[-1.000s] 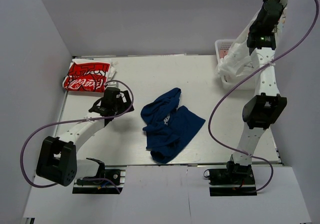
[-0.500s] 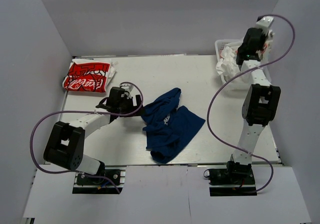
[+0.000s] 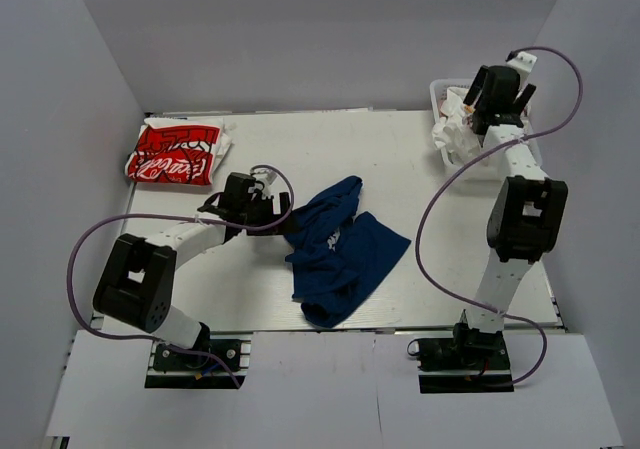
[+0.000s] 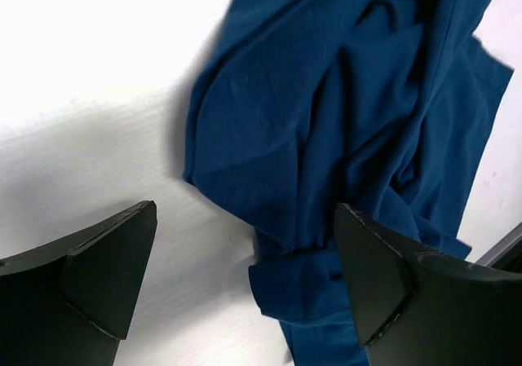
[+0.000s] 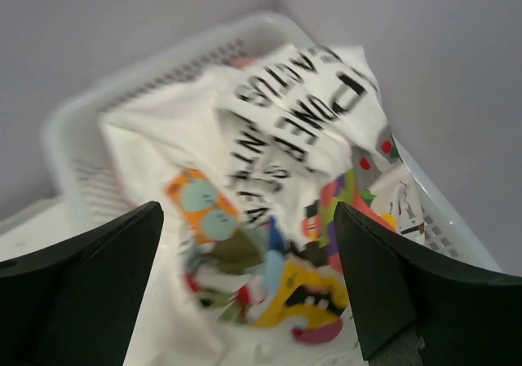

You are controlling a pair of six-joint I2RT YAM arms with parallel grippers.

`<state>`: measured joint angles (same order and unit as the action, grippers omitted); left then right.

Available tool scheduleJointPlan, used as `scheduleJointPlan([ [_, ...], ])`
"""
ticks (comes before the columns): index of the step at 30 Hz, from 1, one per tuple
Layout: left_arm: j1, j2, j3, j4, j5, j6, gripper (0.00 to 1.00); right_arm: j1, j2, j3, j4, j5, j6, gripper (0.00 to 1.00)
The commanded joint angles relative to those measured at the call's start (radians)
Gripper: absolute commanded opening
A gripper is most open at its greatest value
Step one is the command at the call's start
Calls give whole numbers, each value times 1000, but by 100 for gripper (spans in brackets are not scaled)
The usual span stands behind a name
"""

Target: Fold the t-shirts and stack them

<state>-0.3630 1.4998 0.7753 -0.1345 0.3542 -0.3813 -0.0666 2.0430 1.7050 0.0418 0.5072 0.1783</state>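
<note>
A navy blue t-shirt [image 3: 340, 249] lies crumpled mid-table. My left gripper [image 3: 283, 212] sits open at its left edge, low over the table. In the left wrist view the navy cloth [image 4: 342, 121] fills the space ahead of the left gripper [image 4: 245, 284], and a folded hem lies between the fingers without being gripped. A folded red-and-white t-shirt [image 3: 178, 154] rests at the far left. White printed t-shirts [image 5: 269, 178] are heaped in the basket, and my right gripper [image 5: 249, 284] hangs open just above them, holding nothing. From above, the right gripper [image 3: 497, 87] is over that heap [image 3: 455, 134].
The white lattice basket [image 3: 437, 89] stands at the table's far right corner, against the grey walls; its rim [image 5: 163, 56] shows in the right wrist view. Both arms' cables loop over the table. The table's near edge runs just in front of the navy shirt.
The right arm came down from high above onto the basket and its jaws opened, leaving the white cloth in the heap. The left gripper slid right to the navy shirt's edge.
</note>
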Motion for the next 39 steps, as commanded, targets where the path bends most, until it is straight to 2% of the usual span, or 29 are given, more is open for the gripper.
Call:
scheduleJointPlan([
  [1, -22, -42, -4, -28, 29, 30, 99, 50, -196, -1, -39, -114, 3, 91],
  [4, -31, -99, -60, -28, 81, 30, 99, 119, -276, -109, -8, -110, -5, 91],
  [6, -40, -156, -117, 34, 158, 10, 99, 175, -407, -310, 119, -122, -2, 91],
  [8, -40, -168, -163, 56, 184, -4, 99, 218, -455, -352, 141, -130, 15, 91],
  [13, -59, -159, -214, 76, 195, -34, 99, 342, -437, -383, 69, -171, 90, 91],
  [17, -68, -130, -232, 150, 250, -71, 99, 430, -345, -383, 3, -177, 118, 91],
  [19, -68, -116, -232, 202, 264, -99, 94, 473, -322, -393, -29, -185, 145, 91],
  [22, -68, -92, -232, 234, 264, -117, 78, 516, -271, -438, -4, -217, 185, 91],
  [24, -68, -92, -222, 243, 288, -117, 58, 545, -232, -468, 21, -272, 200, 91],
  [25, -68, -82, -222, 243, 298, -117, 37, 553, -210, -472, 41, -297, 205, 91],
  [26, -68, -82, -222, 243, 298, -117, 25, 565, -202, -469, 37, -311, 225, 91],
  [27, -68, -82, -222, 225, 298, -117, 0, 574, -181, -464, 26, -309, 234, 91],
  [31, -68, -134, -232, 204, 256, -126, 0, 597, -129, -461, 15, -303, 274, 88],
  [35, -68, -231, -242, 136, 168, -126, 0, 610, -84, -443, -37, -297, 316, 71],
  [36, -68, -269, -242, 124, 151, -117, 0, 610, -70, -441, -39, -305, 329, 54],
  [38, -68, -302, -232, 82, 103, -117, 0, 611, -66, -436, -37, -314, 336, 31],
  [39, -68, -317, -216, 63, 83, -107, 0, 608, -69, -436, -31, -311, 336, 9],
])
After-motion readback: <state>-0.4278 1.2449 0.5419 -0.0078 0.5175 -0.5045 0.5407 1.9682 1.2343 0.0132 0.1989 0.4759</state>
